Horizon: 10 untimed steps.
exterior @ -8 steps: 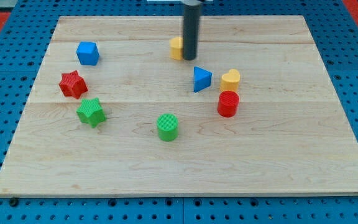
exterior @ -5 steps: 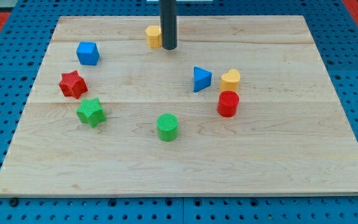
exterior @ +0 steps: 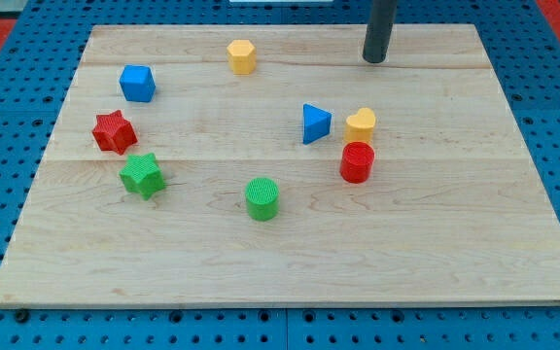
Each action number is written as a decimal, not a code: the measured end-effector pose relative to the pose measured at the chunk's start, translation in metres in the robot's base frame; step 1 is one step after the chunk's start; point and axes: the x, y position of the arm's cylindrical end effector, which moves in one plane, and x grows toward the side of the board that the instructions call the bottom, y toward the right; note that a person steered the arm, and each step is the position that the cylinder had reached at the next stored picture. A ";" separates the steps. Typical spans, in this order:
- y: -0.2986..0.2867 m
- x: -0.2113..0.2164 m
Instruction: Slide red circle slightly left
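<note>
The red circle [exterior: 357,162] stands right of the board's middle, just below the yellow heart [exterior: 361,124] and touching or nearly touching it. The blue triangle [exterior: 315,123] is to the heart's left. My tip [exterior: 374,59] is near the view's top, well above the yellow heart and the red circle, touching no block.
A yellow hexagon-like block [exterior: 242,56] sits at the top centre. A blue cube [exterior: 137,84], a red star [exterior: 114,131] and a green star [exterior: 143,176] are at the left. A green circle [exterior: 262,198] is below the middle. The wooden board [exterior: 455,253] lies on a blue pegboard.
My tip pushed the yellow hexagon-like block left along the top, then left it and moved right to above the yellow heart. The other blocks have not moved.
</note>
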 end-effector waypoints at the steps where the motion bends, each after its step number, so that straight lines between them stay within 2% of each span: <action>1: 0.000 0.016; 4: 0.017 0.057; 5: 0.037 0.115; 7: 0.017 0.172; 10: -0.023 0.173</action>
